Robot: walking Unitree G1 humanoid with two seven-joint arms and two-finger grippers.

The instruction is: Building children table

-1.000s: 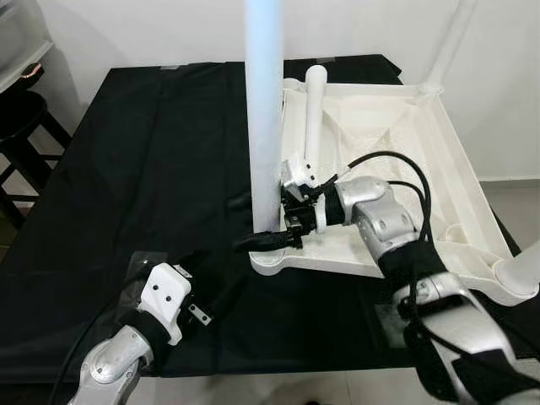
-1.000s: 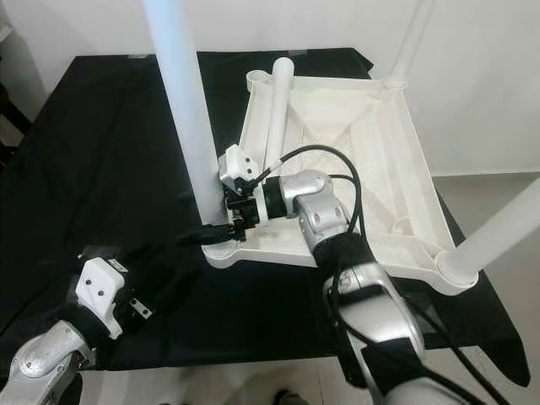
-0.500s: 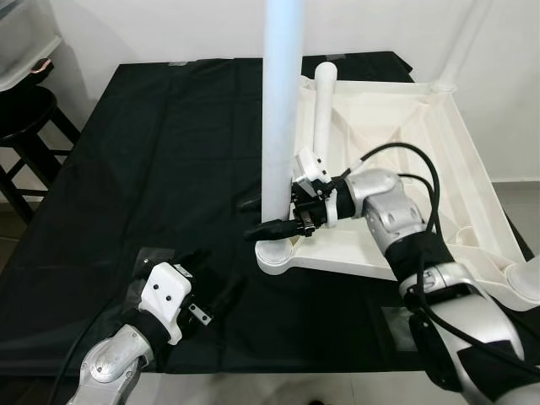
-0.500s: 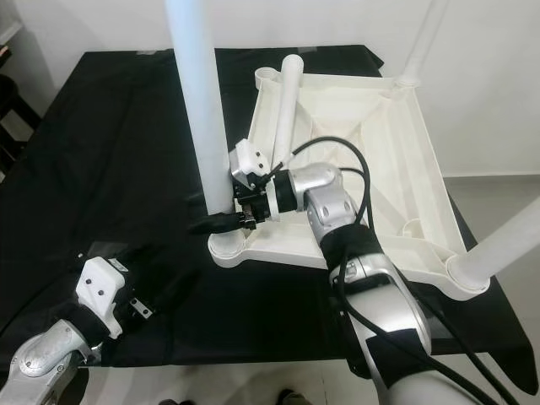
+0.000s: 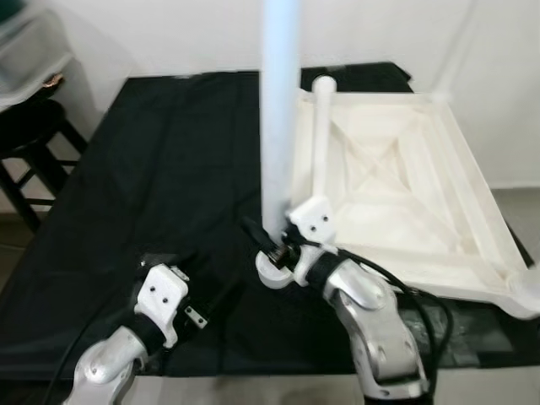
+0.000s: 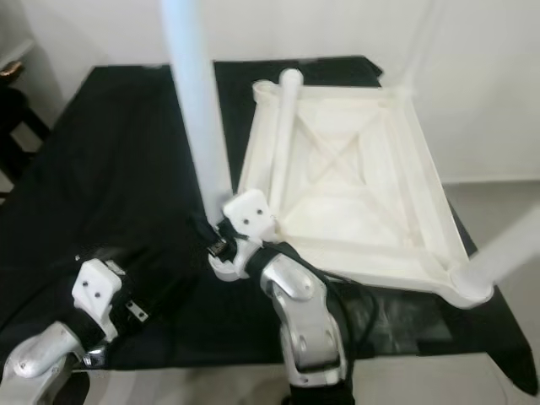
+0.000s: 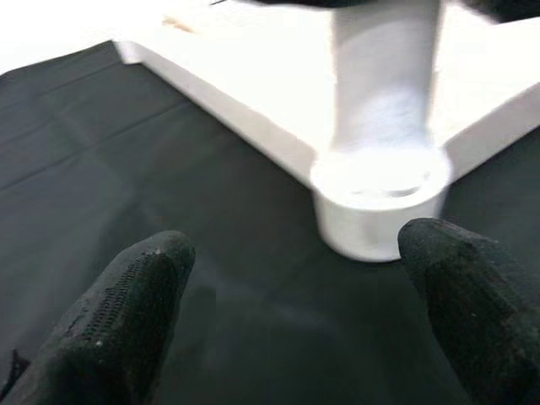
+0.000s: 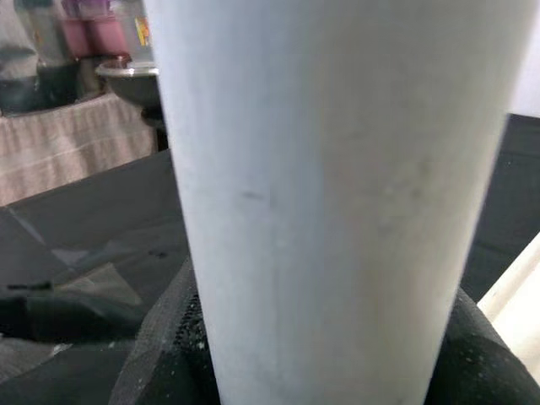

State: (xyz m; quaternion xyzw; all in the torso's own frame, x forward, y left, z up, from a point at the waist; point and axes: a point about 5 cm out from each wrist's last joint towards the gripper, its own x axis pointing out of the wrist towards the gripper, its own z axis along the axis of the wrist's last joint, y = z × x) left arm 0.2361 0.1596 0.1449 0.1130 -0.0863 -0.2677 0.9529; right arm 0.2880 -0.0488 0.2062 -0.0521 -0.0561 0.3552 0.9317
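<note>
Lying upside down: white plastic tabletop [image 5: 396, 190] on a black cloth [image 5: 169, 177], underside ribs showing, set toward the right half of the cloth.
Cloth: covering the whole work surface, wrinkled in places.
Upright leg [image 5: 279, 110]: seated in the near-left corner socket [image 5: 274, 270] of the tabletop, rising past the top edge of the head views.
Loose leg [image 5: 321, 135]: lying on the underside along the left rim, just behind the upright leg.
Far-right corner: another leg standing, blurred and pale against the wall.
Near-right corner: pale stub or leg, cut off at the frame edge.
Right gripper [image 5: 272, 242]: at the base of the upright leg, just above the socket, fingers closed around the leg on both sides; leg surface pressed close in the right wrist view, black pads [image 8: 164, 354] against it.
Left gripper [image 7: 295, 321]: hovering low over the cloth, near and left of the socket, fingers spread apart and holding nothing, aimed at the socket with a gap between.
Stool [image 5: 25, 143]: dark, at the far left beside the cloth.
</note>
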